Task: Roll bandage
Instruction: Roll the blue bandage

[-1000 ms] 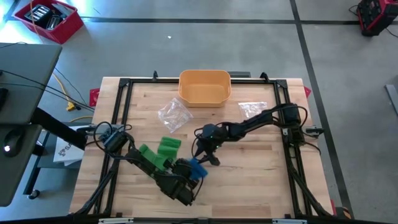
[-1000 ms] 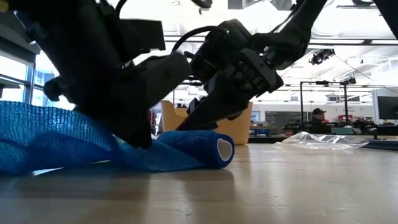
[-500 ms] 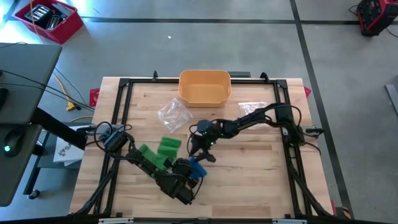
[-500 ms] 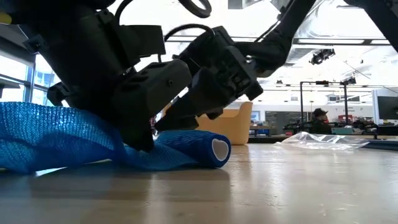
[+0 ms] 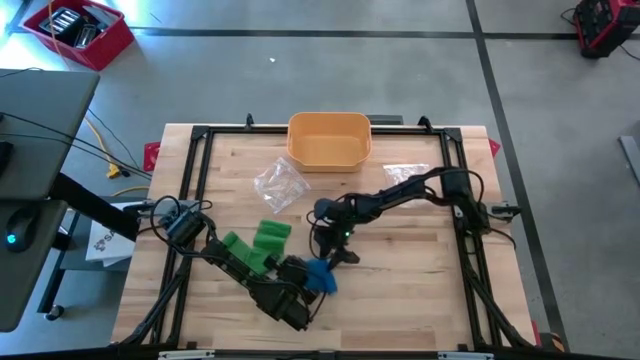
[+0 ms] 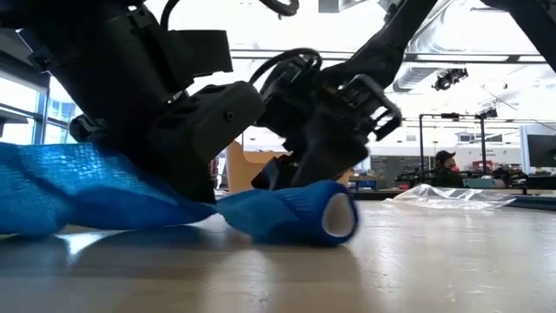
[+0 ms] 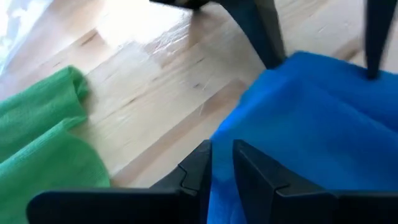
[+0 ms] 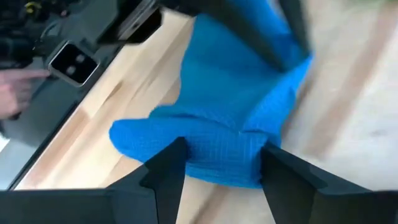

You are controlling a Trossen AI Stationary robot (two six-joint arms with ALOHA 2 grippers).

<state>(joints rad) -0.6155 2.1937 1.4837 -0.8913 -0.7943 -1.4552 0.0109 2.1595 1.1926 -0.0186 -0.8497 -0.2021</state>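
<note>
A blue bandage lies on the wooden table near its front edge. Its rolled part shows its open end in the low view, and the loose part spreads away from it. My left gripper is shut on the loose part. My right gripper is open, and its two fingers stand astride the roll. My left gripper pinches the bandage's loose part at an edge between its two fingers, coming down slanting from the table's left. The cloth there lies low on the table. My right gripper comes from the far side, slanting down, with its open fingers lying across the roll. The roll rests on the table; whether the fingertips press it, I cannot tell.
A green bandage lies just left of the blue one and also shows in the left wrist view. A yellow bin stands at the far edge. Two clear plastic bags lie in front of it.
My right gripper drew back toward the far left, then came toward the near right edge over the roll. The rolled part has moved toward the near edge and looks thicker in the low view. The loose part under my left gripper has stayed put.
</note>
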